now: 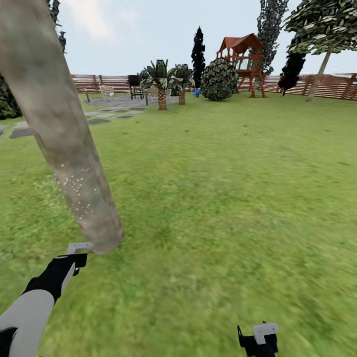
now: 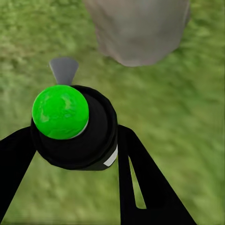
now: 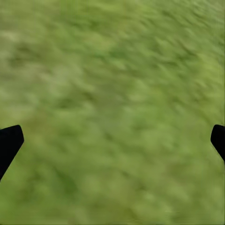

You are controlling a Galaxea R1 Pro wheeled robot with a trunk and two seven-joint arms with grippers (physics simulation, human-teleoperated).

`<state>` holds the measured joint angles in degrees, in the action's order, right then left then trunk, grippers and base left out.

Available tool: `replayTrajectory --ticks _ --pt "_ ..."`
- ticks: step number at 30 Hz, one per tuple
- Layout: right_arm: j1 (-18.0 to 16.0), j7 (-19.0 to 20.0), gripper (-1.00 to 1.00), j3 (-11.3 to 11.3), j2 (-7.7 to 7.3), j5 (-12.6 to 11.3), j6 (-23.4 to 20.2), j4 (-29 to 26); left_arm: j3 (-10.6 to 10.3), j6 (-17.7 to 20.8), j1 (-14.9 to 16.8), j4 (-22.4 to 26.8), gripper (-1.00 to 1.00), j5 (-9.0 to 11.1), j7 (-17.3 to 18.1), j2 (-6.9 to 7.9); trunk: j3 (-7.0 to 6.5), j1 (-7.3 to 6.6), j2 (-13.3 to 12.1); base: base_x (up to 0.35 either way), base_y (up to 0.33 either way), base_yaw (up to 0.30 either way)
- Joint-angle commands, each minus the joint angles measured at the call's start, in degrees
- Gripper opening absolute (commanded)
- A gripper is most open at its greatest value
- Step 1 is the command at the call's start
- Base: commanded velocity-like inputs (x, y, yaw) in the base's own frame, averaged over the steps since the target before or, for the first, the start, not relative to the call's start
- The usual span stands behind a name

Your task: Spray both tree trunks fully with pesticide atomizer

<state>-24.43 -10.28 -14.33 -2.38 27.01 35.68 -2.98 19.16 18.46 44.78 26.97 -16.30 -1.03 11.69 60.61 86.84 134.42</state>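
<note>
At the lower left of the head view the left arm reaches up and forward, its left gripper [image 1: 69, 260] pinching the pesticide atomizer [image 2: 75, 124], a dark body with a green cap and grey nozzle aimed at the tree trunk [image 1: 59, 129]. The trunk leans across the upper left, its base just beside the nozzle, with pale specks low on the bark. At the bottom right the right gripper [image 3: 112, 140] hangs spread wide over bare grass [image 3: 117, 70].

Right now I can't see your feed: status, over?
Left tool shut on atomizer, nozzle toward tree trunk. Right tool open, empty, over grass. White specks on trunk. Nothing in the way.
</note>
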Motion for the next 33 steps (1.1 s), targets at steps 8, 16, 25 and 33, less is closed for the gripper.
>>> replayTrajectory --ticks 8,16,25,33 --pt "0.00 0.00 1.00 -0.08 -0.08 -0.01 0.00 -0.01 0.00 -0.09 -0.13 -0.08 -1.00 1.39 -0.03 -0.23 0.00 0.00 0.00 0.060 -0.260 0.276" --pt "0.00 -0.06 1.00 -0.08 -0.16 0.03 0.00 -0.01 0.00 -0.09 -0.13 -0.08 -1.00 1.45 -0.03 -0.52 0.00 0.00 0.00 0.155 -0.251 0.076" --pt "0.00 -0.09 1.00 -0.08 -0.23 0.01 0.02 -0.01 0.00 -0.09 -0.13 -0.08 -1.00 1.39 -0.03 -0.44 0.00 0.00 0.00 0.207 -0.225 0.000" --pt "0.00 -0.09 1.00 -0.08 -0.17 -0.01 0.03 -0.01 0.37 0.00 -0.13 -0.08 -1.00 1.28 -0.09 -0.04 0.00 0.00 0.00 0.208 -0.225 0.037"
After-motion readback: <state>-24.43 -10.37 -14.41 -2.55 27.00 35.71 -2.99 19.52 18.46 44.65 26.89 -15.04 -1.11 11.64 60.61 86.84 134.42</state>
